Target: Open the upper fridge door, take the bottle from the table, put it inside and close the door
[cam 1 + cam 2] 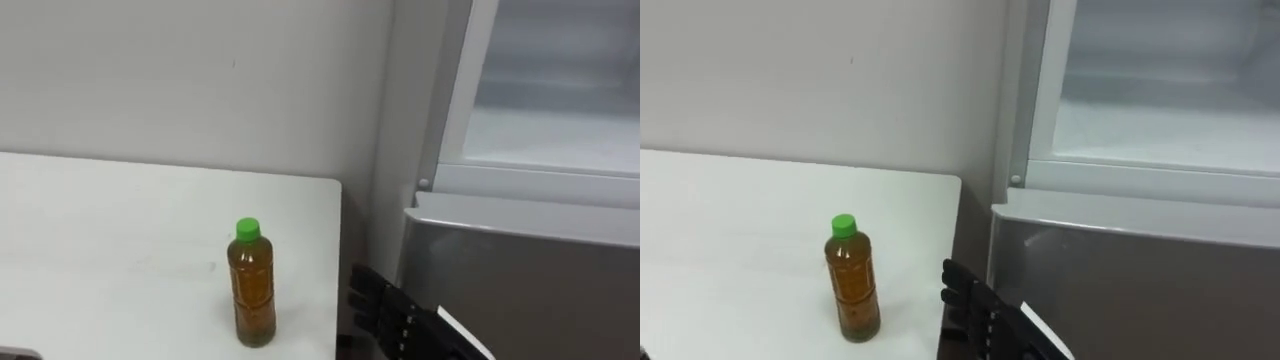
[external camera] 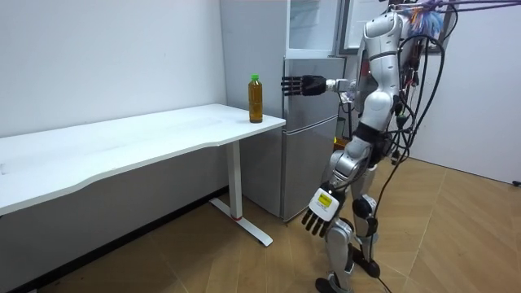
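Left eye view showed the bottle (image 1: 253, 292) standing upright near the right corner of the white table (image 1: 120, 230). Just right of it, not touching, the right hand (image 1: 385, 305) was held out, fingers straight. Beside the table stood the fridge (image 1: 520, 250), its upper compartment (image 1: 560, 130) open. The left hand (image 2: 320, 213) hung by the thigh, fingers seemingly relaxed.

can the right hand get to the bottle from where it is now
Probably yes. The right hand is open and raised just off the table corner, and nothing stands between its fingers and the upright bottle near that edge.
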You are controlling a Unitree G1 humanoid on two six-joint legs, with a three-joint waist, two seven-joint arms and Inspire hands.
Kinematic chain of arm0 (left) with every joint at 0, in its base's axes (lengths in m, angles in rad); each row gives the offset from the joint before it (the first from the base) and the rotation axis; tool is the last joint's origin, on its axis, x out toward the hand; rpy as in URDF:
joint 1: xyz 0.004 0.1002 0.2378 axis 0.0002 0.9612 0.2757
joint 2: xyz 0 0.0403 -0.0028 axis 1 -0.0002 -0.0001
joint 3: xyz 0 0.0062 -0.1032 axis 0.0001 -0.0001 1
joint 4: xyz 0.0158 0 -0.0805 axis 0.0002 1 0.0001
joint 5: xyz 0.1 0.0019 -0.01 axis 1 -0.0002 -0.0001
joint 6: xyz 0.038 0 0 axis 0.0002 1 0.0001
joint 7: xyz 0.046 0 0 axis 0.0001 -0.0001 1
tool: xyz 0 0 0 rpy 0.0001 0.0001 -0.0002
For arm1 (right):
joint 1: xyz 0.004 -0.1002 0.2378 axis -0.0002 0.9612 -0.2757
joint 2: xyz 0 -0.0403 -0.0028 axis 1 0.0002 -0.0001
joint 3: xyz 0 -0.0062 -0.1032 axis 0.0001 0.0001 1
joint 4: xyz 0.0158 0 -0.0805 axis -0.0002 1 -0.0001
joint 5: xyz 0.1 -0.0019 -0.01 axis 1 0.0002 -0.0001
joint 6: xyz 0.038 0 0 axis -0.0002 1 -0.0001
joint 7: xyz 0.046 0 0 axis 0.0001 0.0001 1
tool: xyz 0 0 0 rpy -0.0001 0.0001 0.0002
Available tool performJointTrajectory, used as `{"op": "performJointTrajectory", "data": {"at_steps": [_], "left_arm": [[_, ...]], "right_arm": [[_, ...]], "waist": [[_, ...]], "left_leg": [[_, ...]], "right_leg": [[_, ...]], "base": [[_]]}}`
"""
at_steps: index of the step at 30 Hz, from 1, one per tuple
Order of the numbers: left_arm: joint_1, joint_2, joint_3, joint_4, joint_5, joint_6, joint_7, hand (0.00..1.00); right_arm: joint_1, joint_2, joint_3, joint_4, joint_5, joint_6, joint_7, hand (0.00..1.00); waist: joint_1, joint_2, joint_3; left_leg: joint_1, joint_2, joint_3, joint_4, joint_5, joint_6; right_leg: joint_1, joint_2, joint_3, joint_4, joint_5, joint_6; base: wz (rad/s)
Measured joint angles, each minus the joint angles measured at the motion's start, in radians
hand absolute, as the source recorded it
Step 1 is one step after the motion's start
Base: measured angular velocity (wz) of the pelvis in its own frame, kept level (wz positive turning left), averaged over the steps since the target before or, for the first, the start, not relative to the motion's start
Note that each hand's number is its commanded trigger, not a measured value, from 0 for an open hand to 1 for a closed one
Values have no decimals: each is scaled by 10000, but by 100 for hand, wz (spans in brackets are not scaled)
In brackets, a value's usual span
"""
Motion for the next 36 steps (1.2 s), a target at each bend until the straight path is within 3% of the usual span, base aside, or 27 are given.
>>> {"op": "performJointTrajectory", "data": {"at_steps": [3, 9, 16, 22, 27, 36], "left_arm": [[-11, 6, 21, 1, 62, 5, -1, 0], [-42, 19, 17, 20, 78, -4, 78, 0], [165, 3, 13, 149, 297, 4, -33, 0], [176, 9, 50, 143, 378, 3, -123, 0], [143, 12, 161, 101, 437, -11, -226, 0], [138, 110, 185, -305, 576, -21, -218, 0]], "right_arm": [[-4, -17, 164, 29, 6, -16, -46, 0], [-278, -95, 460, 412, 218, -76, -453, 0], [-1357, -110, 574, 782, 1099, -105, -916, 0], [-1360, -186, 800, 811, 1110, -280, -1226, 0], [-1564, -473, 1267, 974, 1314, -392, -1534, 0], [-2154, -477, 1576, 2005, 1483, -460, -1865, 0]], "waist": [[31, -63, -11], [446, -182, -8], [571, -411, 35], [881, -417, 32], [1084, -442, 48], [1449, -787, 62]], "left_leg": [[-85, -3, -145, 93, 0, -1], [-291, 16, -165, 72, 1, -8], [-677, 14, -444, 279, 25, -28], [-782, -3, -697, 393, 54, -49], [-809, 0, -768, 398, 58, -56], [-962, 1, -950, 402, 61, -71]], "right_leg": [[10, 0, -134, -13, 0, 0], [-188, -10, -192, 100, 12, -21], [-317, -14, -486, 124, 42, -69], [-246, 0, -757, -13, 43, -72], [-232, -2, -919, -27, 42, -70], [-228, -3, -1222, -27, 43, -71]], "base": [[11], [1], [11], [12], [5], [7]]}}
